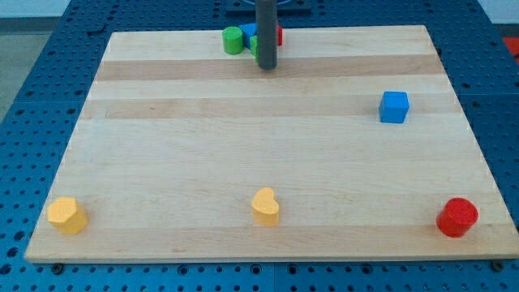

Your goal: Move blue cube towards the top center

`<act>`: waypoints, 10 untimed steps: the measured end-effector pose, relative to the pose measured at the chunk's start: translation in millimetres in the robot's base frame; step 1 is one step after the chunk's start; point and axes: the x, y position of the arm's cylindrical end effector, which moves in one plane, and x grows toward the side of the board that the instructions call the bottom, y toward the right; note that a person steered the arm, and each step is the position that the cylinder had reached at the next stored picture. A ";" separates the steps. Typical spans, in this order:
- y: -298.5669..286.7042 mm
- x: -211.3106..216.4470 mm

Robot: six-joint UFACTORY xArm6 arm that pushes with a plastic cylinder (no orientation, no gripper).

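Blue cube (pixel 394 106) at view's right, untouched | my tip (pixel 267 66) top centre, well apart | no hand, only rod

No text, label, brand, number or sign can be read here; the pale wooden board (pixel 268 154) and the coloured blocks seem to carry no writing.

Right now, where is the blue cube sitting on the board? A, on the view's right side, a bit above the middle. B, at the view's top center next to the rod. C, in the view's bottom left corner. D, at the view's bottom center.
A: the blue cube sits alone on the view's right side, above the board's middle, well apart from my tip, which is at the view's top center.
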 end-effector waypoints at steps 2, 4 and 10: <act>86.3 75.4; 188.2 151.5; 127.0 116.6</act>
